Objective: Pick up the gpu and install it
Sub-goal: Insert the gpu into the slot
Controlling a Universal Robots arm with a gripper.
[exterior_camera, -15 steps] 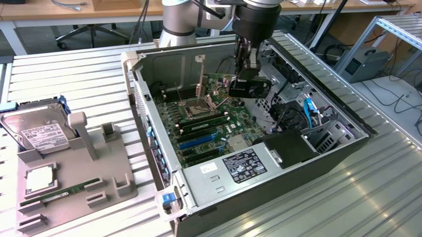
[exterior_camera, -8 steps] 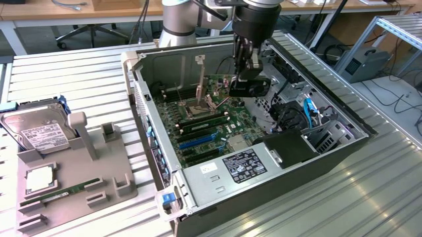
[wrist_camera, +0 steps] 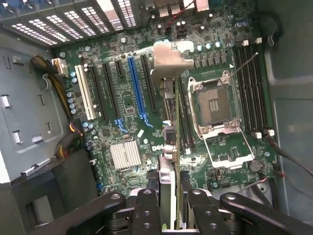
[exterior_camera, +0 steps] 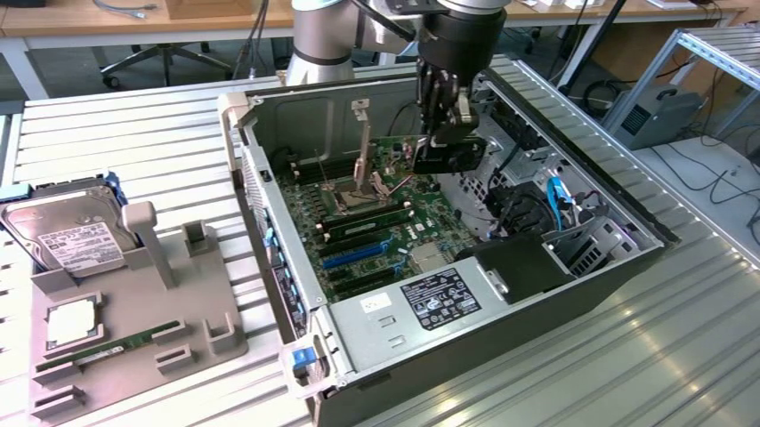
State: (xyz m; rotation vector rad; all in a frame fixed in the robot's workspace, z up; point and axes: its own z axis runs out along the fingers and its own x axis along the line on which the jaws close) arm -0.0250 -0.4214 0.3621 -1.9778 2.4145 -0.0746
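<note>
exterior view's left: grey plastic parts tray [exterior_camera: 119,302] with boxy silver hard drive [exterior_camera: 71,236], narrow green memory stick [exterior_camera: 107,350] | centre: open metal computer case [exterior_camera: 475,356], green motherboard [exterior_camera: 356,231] | thin dark gpu card [wrist_camera: 169,132], silvery bracket end, edge-down over motherboard beside long blue slot [wrist_camera: 137,88] | gripper [wrist_camera: 172,198] partly closed, clamping the gpu card

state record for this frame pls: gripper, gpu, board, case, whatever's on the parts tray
gripper: inside the open case, jaws shut on the gpu
gpu: held on edge above the motherboard, metal bracket at the end away from the jaws; appears not seated in a slot
motherboard: expansion slots unoccupied, CPU socket open
case: lying on its side, side panel off
tray: on the exterior view's left, holds hard drive and memory stick
</note>
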